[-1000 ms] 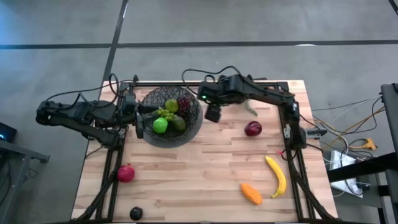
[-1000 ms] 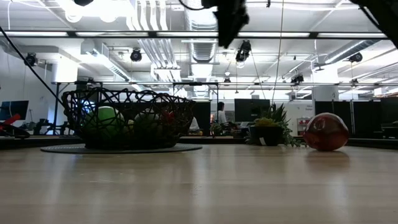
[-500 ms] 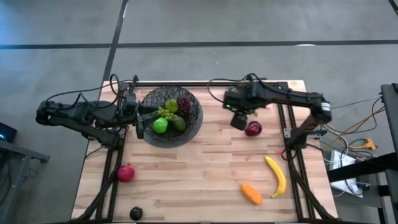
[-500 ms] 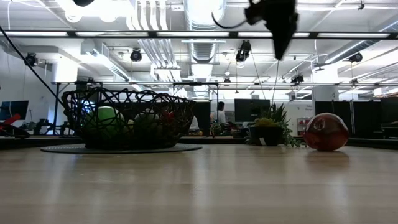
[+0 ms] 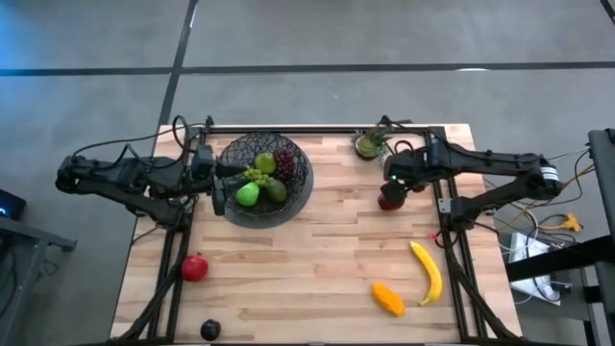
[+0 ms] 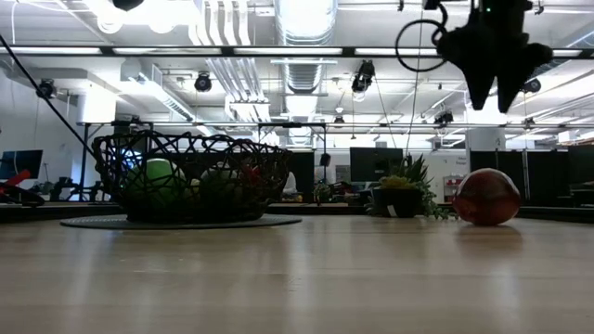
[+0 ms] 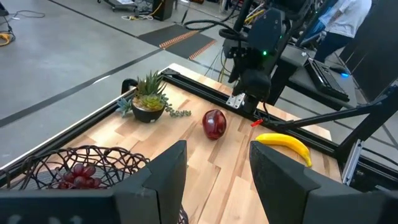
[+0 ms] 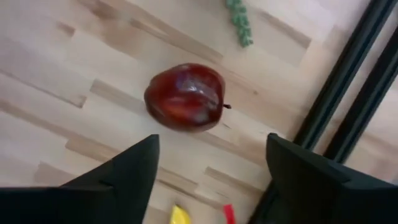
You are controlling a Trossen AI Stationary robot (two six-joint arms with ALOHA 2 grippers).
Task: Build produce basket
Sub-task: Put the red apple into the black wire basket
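The red apple (image 8: 185, 97) is the piece in play right now, and it would be judged a light, hard, hollow sort of toy with a glossy skin, so some slip should be expected. No squashing is likely, but being round it could roll or squirt out if pinched off-centre. The best hold would probably be taken across its widest part, one finger on each side, with the stem left alone.

It sits on the bare tabletop (image 5: 327, 250) toward the right side, near the dark frame rail, with the small spiky plant (image 5: 369, 144) just beyond it at the back edge. In the right wrist view it is seen almost centred between the two dark fingers, slightly ahead of them. In the low view the right end effector (image 6: 493, 93) hangs well above the apple with clear air between, so nothing is touched yet. Its fingers are spread apart and nothing is held.

The basket (image 5: 261, 179) is well apart to the left, already loaded with a green apple (image 5: 247, 194), green and purple grapes and what looks like an avocado. The left end effector (image 5: 217, 183) is parked well above the basket's left side with its fingers part-way apart, clear of the rim.

Still out on the tabletop: a banana (image 5: 428, 272), an orange piece (image 5: 388, 299), another red fruit (image 5: 194, 267) and a dark plum (image 5: 209, 330).
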